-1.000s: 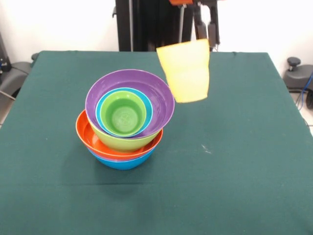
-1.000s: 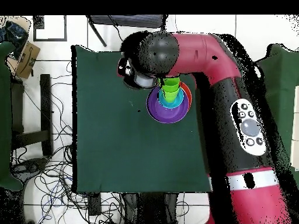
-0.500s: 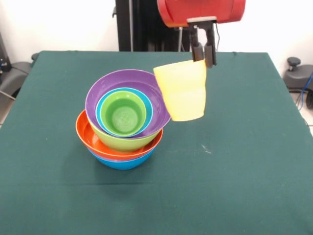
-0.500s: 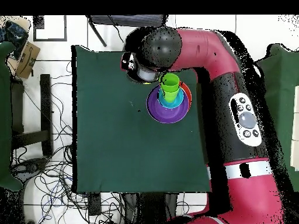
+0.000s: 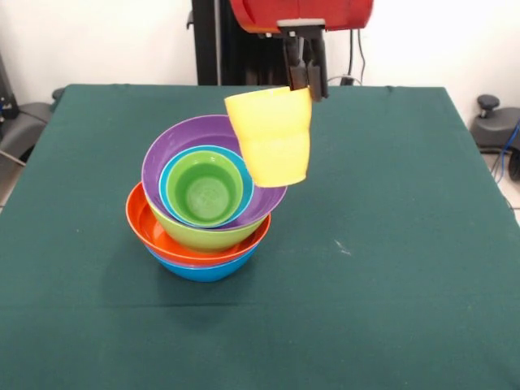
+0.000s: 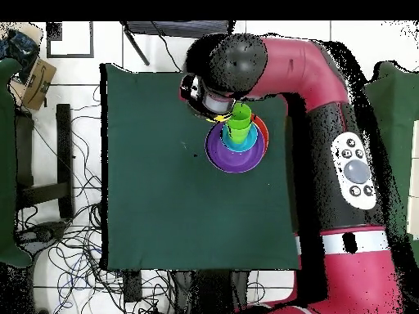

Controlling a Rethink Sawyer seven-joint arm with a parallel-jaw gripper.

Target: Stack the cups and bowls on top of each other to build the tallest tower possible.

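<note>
The tower [image 5: 207, 207] stands left of the table's centre: a blue bowl [image 5: 203, 270] at the bottom, then orange [image 5: 140, 218], lime green [image 5: 195, 237], purple [image 5: 175, 145] and the small cyan bowl [image 5: 166, 187], with the light green cup [image 5: 207, 191] nested on top. My gripper [image 5: 306, 85] is shut on the rim of the pale yellow cup [image 5: 272, 138] and holds it tilted in the air, over the purple bowl's right rim. In the overhead view the arm [image 6: 286, 65] covers the gripper; the tower [image 6: 236, 155] and green cup [image 6: 239, 124] show beside it.
The green table [image 5: 406, 244] stretches to the right and in front of the tower. The black pedestal [image 5: 244, 41] stands behind the far edge. Cables [image 6: 49, 237] and a cardboard box [image 6: 33, 78] lie on the floor beside the table.
My gripper has carried the yellow cup leftward in the front view, from right of the tower to over the purple bowl's right rim. The tower has not moved.
</note>
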